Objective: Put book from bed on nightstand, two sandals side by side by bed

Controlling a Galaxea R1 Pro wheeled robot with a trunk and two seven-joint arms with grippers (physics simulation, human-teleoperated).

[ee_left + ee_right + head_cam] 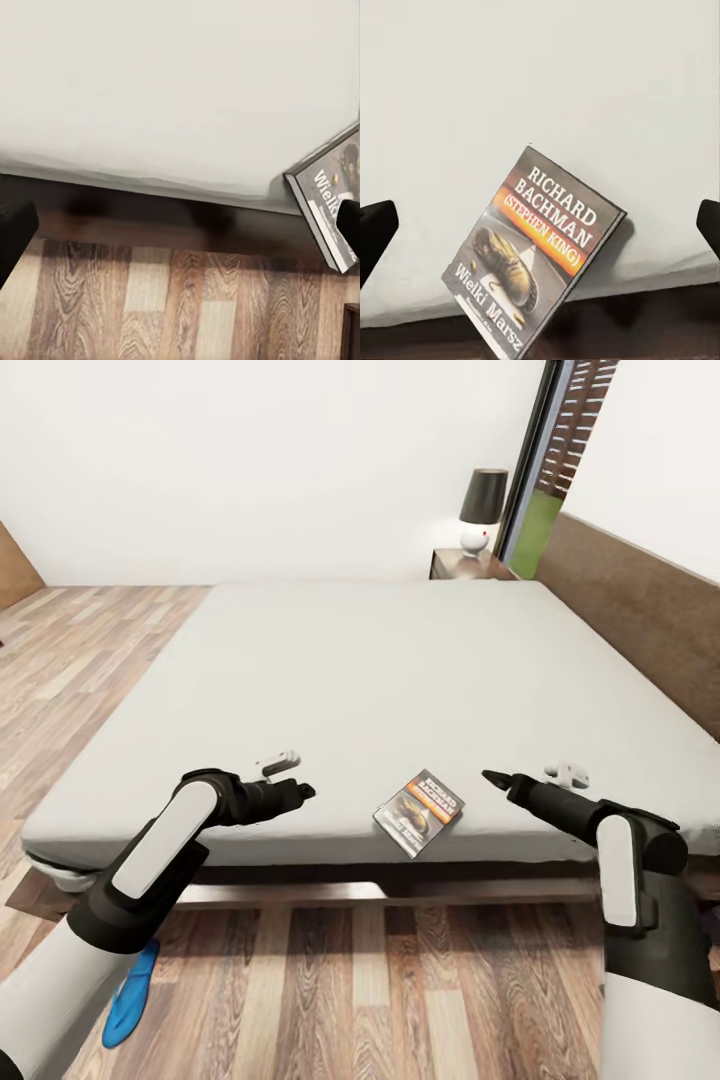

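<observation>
White walls and a wood-plank floor (330, 980) frame the bedroom, with a tall dark-framed window (545, 470) at the far right corner. A large bed (380, 680) with a pale mattress fills the middle, its wooden headboard (640, 600) along the right side. The book (419, 811) lies tipped at the mattress's near edge, one corner overhanging it. The left tool (300, 792) hovers over the near edge to the book's left, and the right tool (497, 778) hovers to its right; both have their fingers apart, holding nothing. A nightstand (465, 564) with a lamp (481, 510) stands beyond the bed's far right corner. One blue sandal (128, 1000) lies on the floor under the left arm.
</observation>
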